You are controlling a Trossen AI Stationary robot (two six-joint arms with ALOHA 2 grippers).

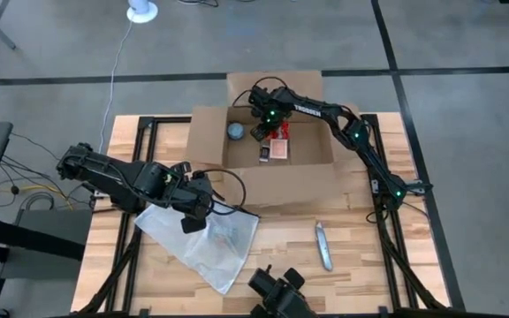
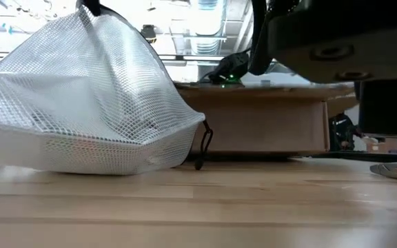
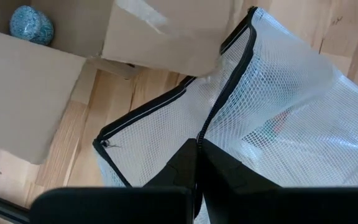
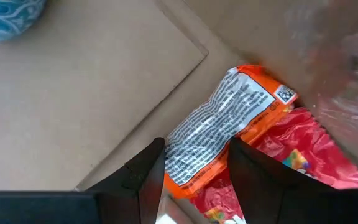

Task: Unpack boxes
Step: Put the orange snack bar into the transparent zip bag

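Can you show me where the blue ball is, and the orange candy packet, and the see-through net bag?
blue ball (image 1: 236, 132): high view, middle of the ball inside the cardboard box.
orange candy packet (image 4: 219, 134): right wrist view, its white printed back.
net bag (image 2: 95, 103): low view, its mesh side.

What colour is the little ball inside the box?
The ball is blue with paler speckles, lying in the cardboard box. The left wrist view shows it best.

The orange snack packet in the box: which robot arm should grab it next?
The right arm. Its claw is open inside the cardboard box, straddling the orange packet. The left claw is shut on the mesh bag.
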